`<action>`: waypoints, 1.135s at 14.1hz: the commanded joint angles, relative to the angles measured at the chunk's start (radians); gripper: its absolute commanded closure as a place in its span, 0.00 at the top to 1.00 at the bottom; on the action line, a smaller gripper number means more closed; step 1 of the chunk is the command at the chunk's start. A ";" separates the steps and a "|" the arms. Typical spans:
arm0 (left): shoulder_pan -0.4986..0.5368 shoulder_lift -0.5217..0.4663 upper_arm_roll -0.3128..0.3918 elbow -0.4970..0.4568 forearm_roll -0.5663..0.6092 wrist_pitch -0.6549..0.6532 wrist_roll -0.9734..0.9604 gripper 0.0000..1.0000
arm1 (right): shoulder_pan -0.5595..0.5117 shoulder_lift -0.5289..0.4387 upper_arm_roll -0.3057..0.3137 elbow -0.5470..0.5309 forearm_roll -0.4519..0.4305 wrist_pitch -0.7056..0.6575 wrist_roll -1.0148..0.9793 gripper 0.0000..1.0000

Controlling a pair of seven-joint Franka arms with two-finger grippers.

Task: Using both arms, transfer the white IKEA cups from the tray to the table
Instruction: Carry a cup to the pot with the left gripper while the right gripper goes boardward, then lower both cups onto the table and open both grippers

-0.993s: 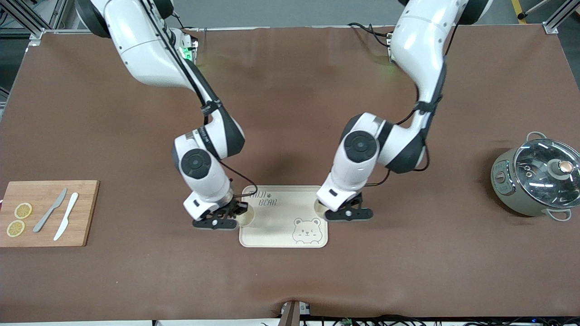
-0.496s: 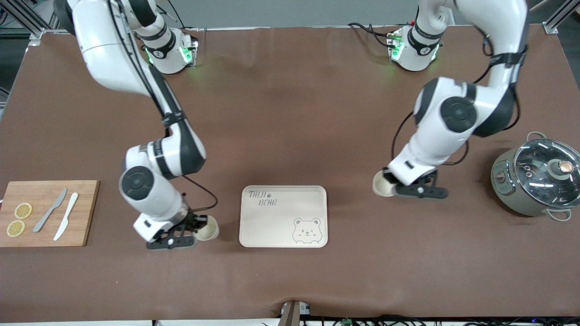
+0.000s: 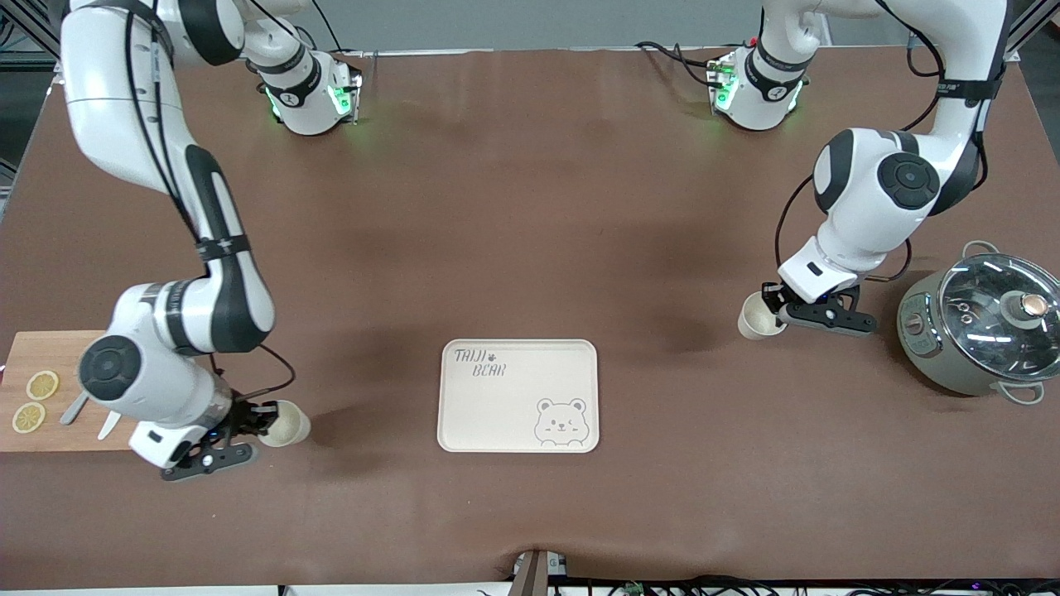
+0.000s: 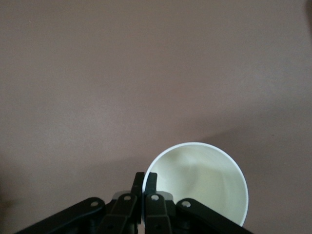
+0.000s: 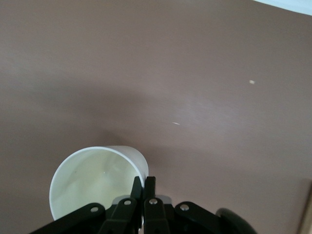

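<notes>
Two cream-white cups are each held by the rim. My left gripper [image 3: 776, 312] is shut on one white cup [image 3: 757, 317], holding it over the bare table between the bear tray and the pot. In the left wrist view its fingers [image 4: 151, 179] pinch the wall of the cup [image 4: 204, 180]. My right gripper [image 3: 262, 419] is shut on the second white cup [image 3: 286, 424], over the table beside the cutting board. In the right wrist view its fingers [image 5: 137, 185] clamp the rim of that cup [image 5: 90, 183].
A cream bear tray [image 3: 497, 414] lies empty at the table's middle, near the front camera. A wooden cutting board [image 3: 50, 352] with lemon slices and knives lies at the right arm's end. A grey pot with a glass lid [image 3: 981, 327] stands at the left arm's end.
Both arms have swung outward from the tray with their cups, the right one toward the cutting board and the left one toward the pot. The tray is now empty.
</notes>
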 commanded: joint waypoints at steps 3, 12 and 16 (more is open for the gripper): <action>0.085 0.023 -0.012 -0.062 -0.036 0.094 0.135 0.00 | -0.127 -0.019 0.016 -0.035 0.104 -0.002 -0.243 0.00; 0.146 0.170 -0.011 -0.033 -0.378 0.189 0.526 0.00 | -0.172 0.052 0.015 -0.057 0.175 0.009 -0.331 0.00; 0.154 0.190 -0.011 -0.020 -0.380 0.195 0.554 0.00 | -0.164 0.056 0.015 -0.055 0.175 0.006 -0.323 0.43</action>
